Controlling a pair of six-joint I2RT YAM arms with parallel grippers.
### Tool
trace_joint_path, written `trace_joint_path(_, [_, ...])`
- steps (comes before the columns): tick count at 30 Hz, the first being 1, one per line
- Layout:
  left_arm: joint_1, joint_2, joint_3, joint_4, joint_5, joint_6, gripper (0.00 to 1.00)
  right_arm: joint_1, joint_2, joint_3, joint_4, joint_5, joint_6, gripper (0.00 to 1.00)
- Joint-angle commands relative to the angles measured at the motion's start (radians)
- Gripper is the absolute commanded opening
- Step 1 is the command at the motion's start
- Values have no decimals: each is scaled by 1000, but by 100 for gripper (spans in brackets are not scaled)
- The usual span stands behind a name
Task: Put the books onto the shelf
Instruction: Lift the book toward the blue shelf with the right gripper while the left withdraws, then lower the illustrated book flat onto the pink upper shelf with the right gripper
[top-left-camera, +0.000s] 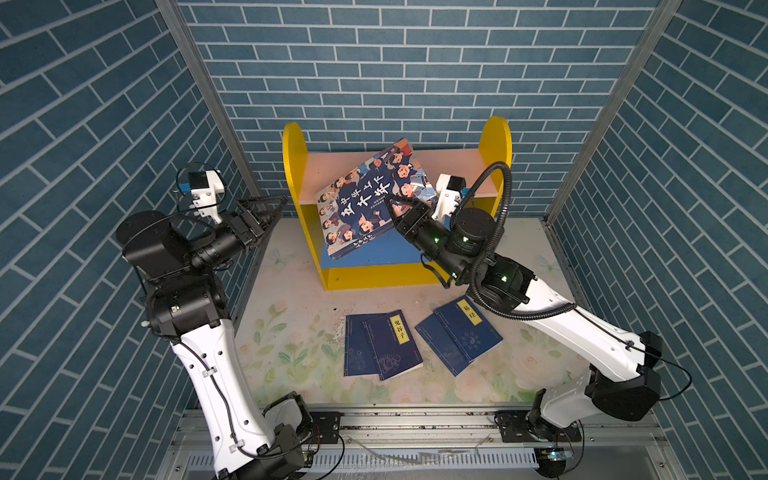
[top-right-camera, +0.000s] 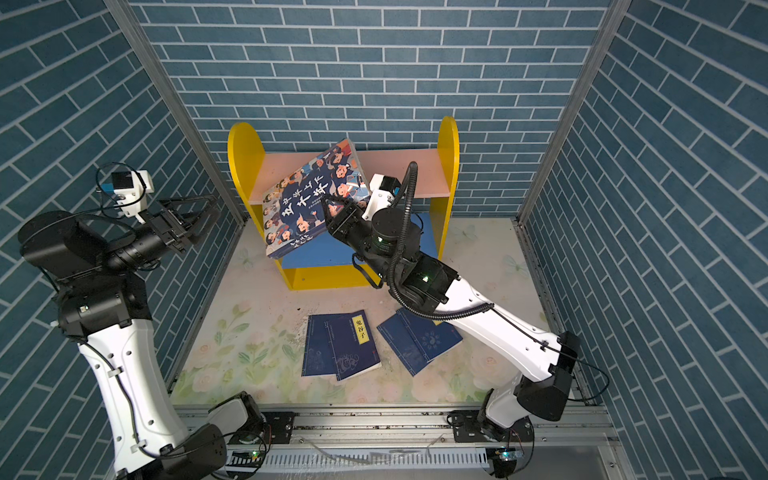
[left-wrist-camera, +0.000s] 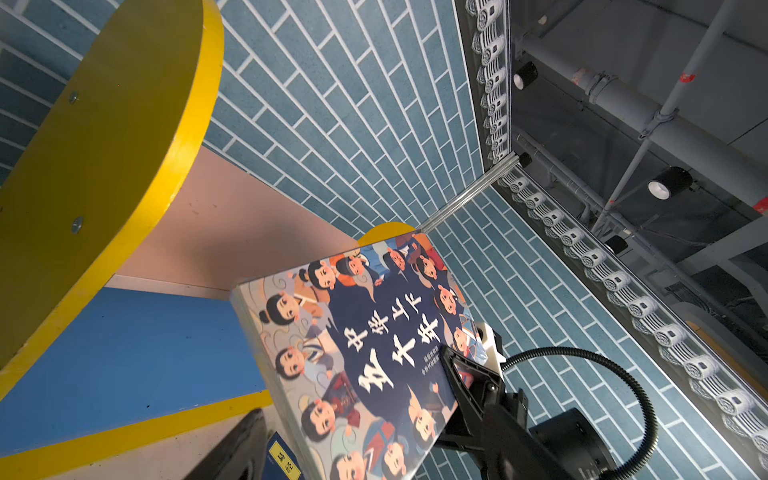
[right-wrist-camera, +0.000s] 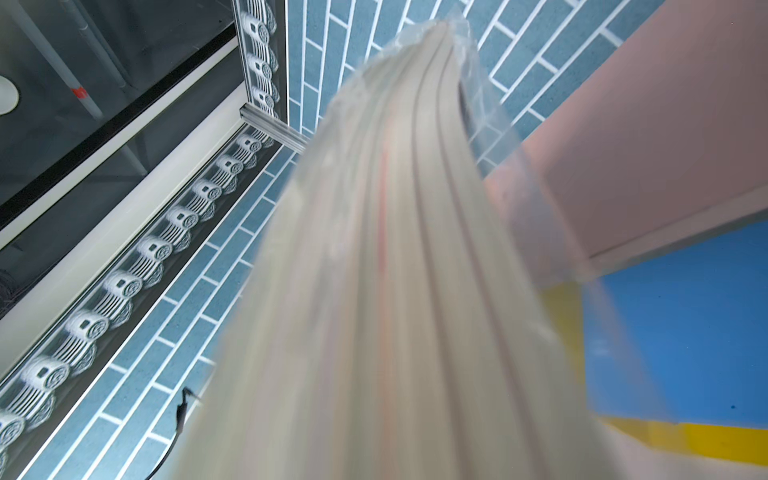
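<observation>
Within blue brick-patterned walls (top-left-camera: 374, 62), four thin navy books (top-left-camera: 390, 345) lie flat on the floral surface (top-left-camera: 291, 332), yellow labels (top-left-camera: 400, 329) reading 鬼谷子 and 易经, while the right tool (top-left-camera: 392, 203) clamps the thick book (top-left-camera: 357, 199), titled 中华上下五千年, tilted across the shelf (top-left-camera: 293, 158) front, the left tool (top-left-camera: 279, 210) hanging jaws apart beside it.

The thick book (top-left-camera: 357, 203) wears glossy clear plastic film; the shelf (top-left-camera: 294, 166) has smooth, matt painted boards.
</observation>
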Motion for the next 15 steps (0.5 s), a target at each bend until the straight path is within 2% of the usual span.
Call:
trace_joint_path(1, [5,-17,-9,39,23,-6,83,-37,12,103,240,-51,45,11])
trace_joint_path(15, [5,-30,-45,23,-18,-13,83,-95,286,367,264,59,140,11])
